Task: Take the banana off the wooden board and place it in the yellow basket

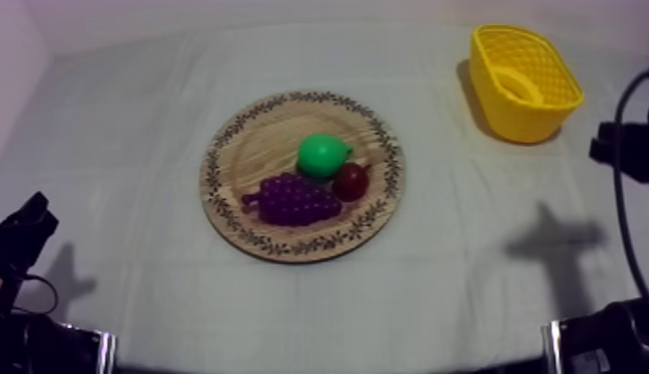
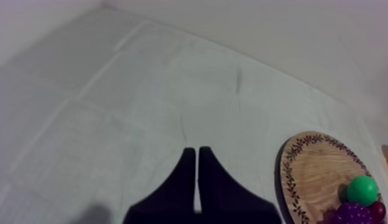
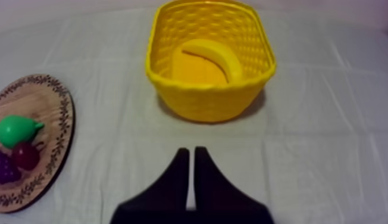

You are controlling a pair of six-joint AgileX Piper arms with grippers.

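The banana (image 3: 217, 56) lies inside the yellow basket (image 3: 208, 98), curved along its far wall. In the top view the basket (image 1: 523, 114) stands at the back right with the banana (image 1: 518, 85) in it. My right gripper (image 3: 188, 151) hovers in front of the basket, shut on nothing, its fingers pressed into a narrow wedge. The round wooden board (image 1: 214, 189) sits mid-table. My left gripper (image 2: 196, 152) is shut and empty over bare cloth left of the board (image 2: 309, 173); it rests low at the left (image 1: 35, 211).
On the board lie a green pear (image 1: 322, 154), a bunch of purple grapes (image 1: 294, 199) and a small red fruit (image 1: 350, 180). My right arm (image 1: 627, 149) reaches in at the right edge, beside the basket. Open cloth lies between board and basket.
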